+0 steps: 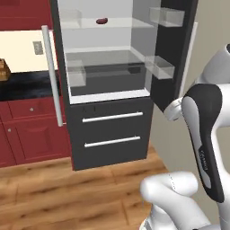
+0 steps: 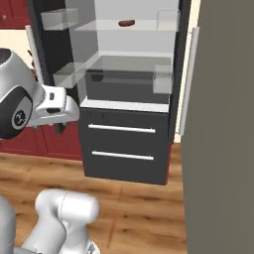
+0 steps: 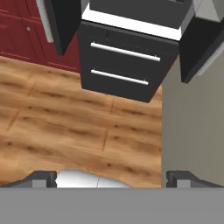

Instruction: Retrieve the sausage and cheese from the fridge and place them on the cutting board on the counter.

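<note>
Fridge (image 1: 112, 134) wide open, both doors swung out. Sausage (image 1: 101, 20) lying alone on the top clear shelf (image 1: 134, 23), far back. Tool (image 3: 112, 179) high over the wood floor (image 3: 65, 131), tips wide apart, holding nothing.

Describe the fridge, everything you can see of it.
The fridge is tall and dark grey, standing on the wooden floor beside dark red cabinets. Both upper doors are swung open, showing a pale interior with clear shelves, clear door bins and a dark drawer at the bottom. A long white bar handle runs down the left door. Below are two shut drawers, each with a white horizontal handle. A small dark red sausage lies on the upper shelf.
</note>
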Tool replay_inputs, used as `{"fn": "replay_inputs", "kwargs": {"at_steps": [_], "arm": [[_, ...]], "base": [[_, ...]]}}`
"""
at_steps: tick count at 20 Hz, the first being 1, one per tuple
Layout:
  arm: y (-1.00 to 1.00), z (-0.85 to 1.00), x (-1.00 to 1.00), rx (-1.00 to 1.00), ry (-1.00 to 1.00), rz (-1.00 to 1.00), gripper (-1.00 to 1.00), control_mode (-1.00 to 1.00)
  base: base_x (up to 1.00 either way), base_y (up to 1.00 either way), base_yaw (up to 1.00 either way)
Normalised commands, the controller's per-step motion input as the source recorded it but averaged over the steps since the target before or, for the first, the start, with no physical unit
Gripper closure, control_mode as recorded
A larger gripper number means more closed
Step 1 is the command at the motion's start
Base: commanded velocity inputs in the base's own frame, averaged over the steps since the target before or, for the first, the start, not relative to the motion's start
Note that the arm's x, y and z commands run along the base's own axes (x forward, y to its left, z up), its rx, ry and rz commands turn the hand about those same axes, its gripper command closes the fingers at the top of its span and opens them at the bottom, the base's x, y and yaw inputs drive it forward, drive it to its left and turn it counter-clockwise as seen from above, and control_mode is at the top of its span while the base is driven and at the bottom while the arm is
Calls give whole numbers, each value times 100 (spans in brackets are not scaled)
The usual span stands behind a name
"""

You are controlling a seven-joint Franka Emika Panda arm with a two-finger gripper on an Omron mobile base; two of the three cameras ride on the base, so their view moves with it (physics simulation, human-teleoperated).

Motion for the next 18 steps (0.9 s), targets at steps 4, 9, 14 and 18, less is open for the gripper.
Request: {"fn": "replay_inputs", "kwargs": {"at_steps": [4,9,14,18], "arm": [[0,0,0,0,0,0,-100,100],[0,0,0,0,0,0,-100,100],[0,0,0,0,0,0,-100,100],[0,0,0,0,0,0,-100,100]], "base": [[100,-21,0],[100,-30,0],[88,-25,1],[96,-11,2]]}}
